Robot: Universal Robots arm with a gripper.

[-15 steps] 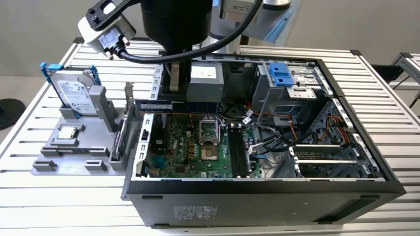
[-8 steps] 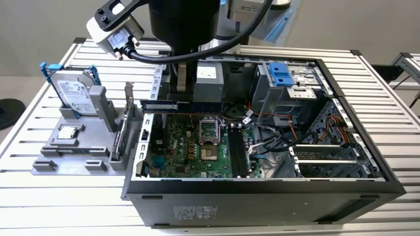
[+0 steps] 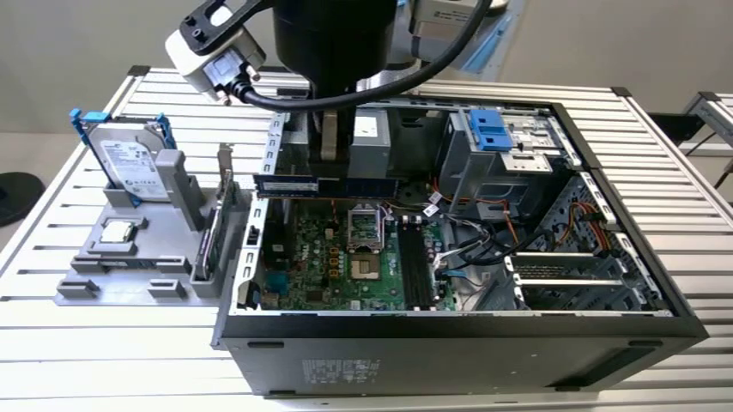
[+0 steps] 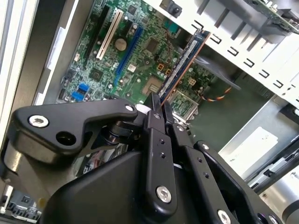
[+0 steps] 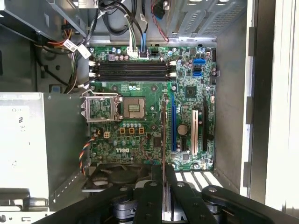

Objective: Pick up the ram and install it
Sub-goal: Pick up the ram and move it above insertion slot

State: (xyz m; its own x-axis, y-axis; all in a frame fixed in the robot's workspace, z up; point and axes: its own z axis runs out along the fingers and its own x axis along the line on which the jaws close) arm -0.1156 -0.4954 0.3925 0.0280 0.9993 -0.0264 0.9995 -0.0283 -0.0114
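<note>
Jaws clamped on the ram (image 4: 183, 63); gripper (image 4: 158, 103) pinches its upper long edge at mid-length. The stick hangs level over the motherboard (image 5: 140, 135) in the open case, clear of the memory slots (image 5: 133, 70). Judged light, stiff and fragile (grip the edges, not the chips). Thin dark board with a pale label.

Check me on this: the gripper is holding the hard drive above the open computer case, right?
Not the hard drive. The gripper is shut on the ram, a thin circuit-board stick, above the open computer case, as the second wrist view shows. The hard drive stands in the grey holder beside the case in the exterior view.
</note>
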